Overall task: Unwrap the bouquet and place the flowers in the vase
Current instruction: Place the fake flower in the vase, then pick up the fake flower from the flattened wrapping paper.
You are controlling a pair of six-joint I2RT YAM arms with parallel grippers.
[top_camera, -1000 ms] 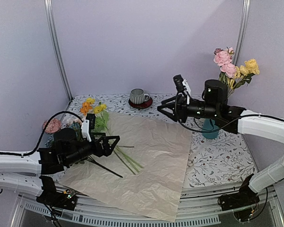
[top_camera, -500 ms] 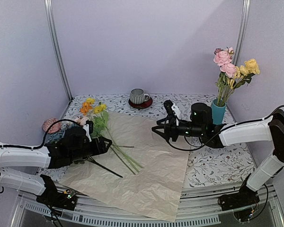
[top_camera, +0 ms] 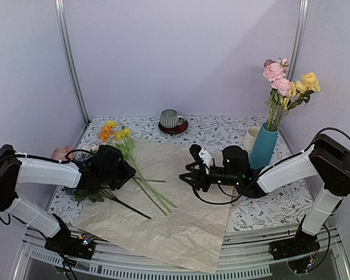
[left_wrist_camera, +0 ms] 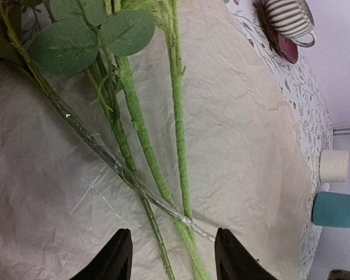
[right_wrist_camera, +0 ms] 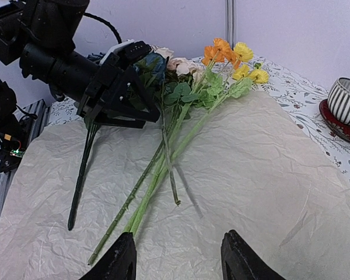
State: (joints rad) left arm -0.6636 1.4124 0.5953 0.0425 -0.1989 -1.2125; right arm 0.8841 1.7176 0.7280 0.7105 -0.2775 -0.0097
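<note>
The bouquet lies unwrapped, its crinkled paper [top_camera: 181, 204] spread flat on the table. Loose flowers [top_camera: 118, 137] with orange and yellow heads [right_wrist_camera: 233, 58] lie on the paper's left part, stems [right_wrist_camera: 154, 175] pointing toward the middle. My left gripper [left_wrist_camera: 174, 259] sits low over these green stems [left_wrist_camera: 178, 134] with its jaws open either side of them. My right gripper [right_wrist_camera: 181, 259] hovers open over bare paper just right of the stem ends, nothing between its fingers. The teal vase [top_camera: 262, 149] stands at the right, holding pink and yellow flowers [top_camera: 280, 81].
A cream mug [top_camera: 250, 138] stands just behind the vase. A striped cup [top_camera: 171, 118] on a red saucer sits at the back centre. A pink round thing [top_camera: 63, 153] lies at the far left edge. The paper overhangs the table's near edge.
My right arm has swung down from near the vase and leftward, low over the paper. My left gripper has pulled back left over the stems, and its jaws have narrowed.
</note>
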